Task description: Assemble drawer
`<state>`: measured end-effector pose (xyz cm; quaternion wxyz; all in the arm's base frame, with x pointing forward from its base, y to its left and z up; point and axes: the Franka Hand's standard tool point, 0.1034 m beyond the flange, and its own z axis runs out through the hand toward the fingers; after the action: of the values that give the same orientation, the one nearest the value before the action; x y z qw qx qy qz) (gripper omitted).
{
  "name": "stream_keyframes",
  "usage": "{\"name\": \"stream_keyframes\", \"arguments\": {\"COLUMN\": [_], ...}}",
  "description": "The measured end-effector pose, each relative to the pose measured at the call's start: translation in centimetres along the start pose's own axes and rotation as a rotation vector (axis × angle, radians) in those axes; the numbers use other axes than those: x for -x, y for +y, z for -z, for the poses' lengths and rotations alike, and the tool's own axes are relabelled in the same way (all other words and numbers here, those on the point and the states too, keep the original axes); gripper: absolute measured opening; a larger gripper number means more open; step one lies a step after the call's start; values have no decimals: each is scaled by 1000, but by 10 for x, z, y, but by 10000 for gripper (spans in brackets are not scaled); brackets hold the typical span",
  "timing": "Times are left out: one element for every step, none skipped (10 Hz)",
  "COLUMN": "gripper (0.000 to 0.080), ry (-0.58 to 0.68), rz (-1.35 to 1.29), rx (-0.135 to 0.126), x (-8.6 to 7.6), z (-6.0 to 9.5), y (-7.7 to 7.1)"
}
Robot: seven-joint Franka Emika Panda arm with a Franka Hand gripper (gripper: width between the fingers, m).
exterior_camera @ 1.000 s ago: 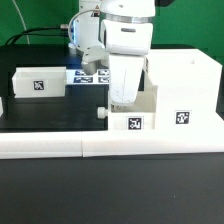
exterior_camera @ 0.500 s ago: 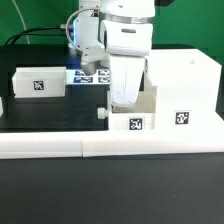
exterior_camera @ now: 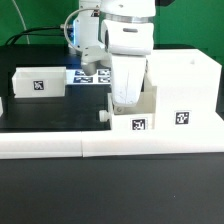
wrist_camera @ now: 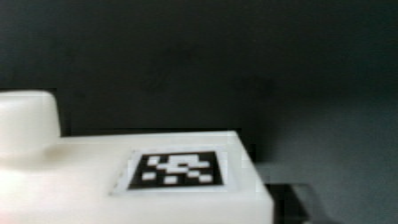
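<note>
White plastic boxy open-fronted shell (exterior_camera: 186, 88) stands at the exterior view's right. A small white open-top tray (exterior_camera: 135, 122) sits against its left side, seemingly only partly in. The second white tray (exterior_camera: 38, 83) lies loose, well apart on the left. The gripper (exterior_camera: 124, 100) dips into the nearer tray with its fingers hidden, so I can't tell whether they pinch. Likely neither tray is seated yet.

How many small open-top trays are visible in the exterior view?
2. One tray stands alone toward the exterior view's left. The second tray is near the front, next to the large shell. Another could be hidden behind the arm.
</note>
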<state>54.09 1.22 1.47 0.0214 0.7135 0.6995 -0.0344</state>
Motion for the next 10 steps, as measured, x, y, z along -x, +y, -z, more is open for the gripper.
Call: {"name": "stream_keyframes", "arguments": {"gripper": [300, 436, 436, 593, 632, 632, 647, 649, 649, 649], "ry": [0, 2, 3, 4, 1, -2, -4, -7, -12, -15], "rz": [-15, -24, -37, -50, -53, -58, -63, -52, -30, -33], "rx": [5, 10, 19, 26, 24, 24, 34, 39, 37, 31], "x": [-1, -2, -4, -5, -5, -3, 1, 10, 24, 35], "z": [4, 9, 14, 19, 26, 35, 44, 49, 48, 46], "y": [2, 4, 6, 8, 9, 11, 14, 15, 14, 12]}}
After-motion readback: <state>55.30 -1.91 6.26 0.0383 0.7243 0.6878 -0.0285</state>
